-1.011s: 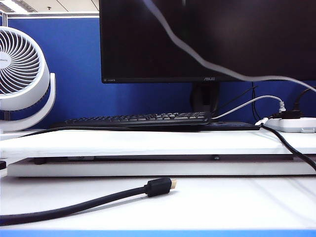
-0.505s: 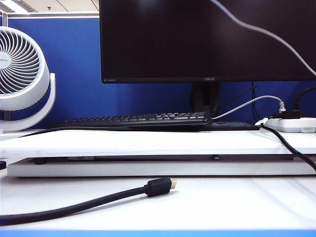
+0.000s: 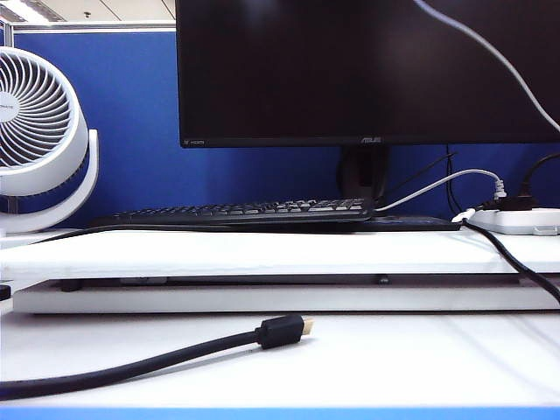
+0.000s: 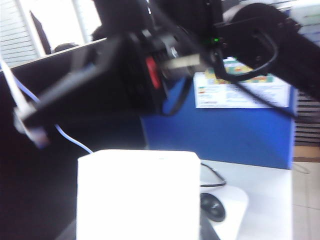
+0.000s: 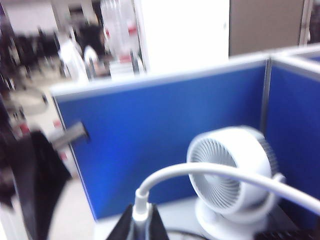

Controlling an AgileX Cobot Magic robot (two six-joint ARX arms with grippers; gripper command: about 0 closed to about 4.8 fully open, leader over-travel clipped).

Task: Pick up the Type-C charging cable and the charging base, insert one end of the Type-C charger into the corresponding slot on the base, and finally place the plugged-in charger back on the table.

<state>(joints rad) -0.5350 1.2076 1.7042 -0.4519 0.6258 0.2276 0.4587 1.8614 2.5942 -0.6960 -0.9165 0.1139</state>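
Both task pieces are riding aloft, none lying on the table [image 3: 367, 359].

The right gripper [image 5: 140, 225], off the exterior view, is pinching the Type-C charging cable [image 5: 215, 172] just behind its plug; the limp, light cord is trailing free, so holding at that stiff end looks wise. The left gripper's fingers are hidden behind the charging base [image 4: 137, 195], apparently clamping this rigid, smooth block.

A black monitor [image 3: 367, 70] stands behind a black keyboard [image 3: 249, 212]. Left of the keyboard is a white fan [image 3: 39, 131]; right of it lies a white power strip [image 3: 516, 220]. In front, a thick black cable [image 3: 157, 359] ends in a gold-tipped plug.
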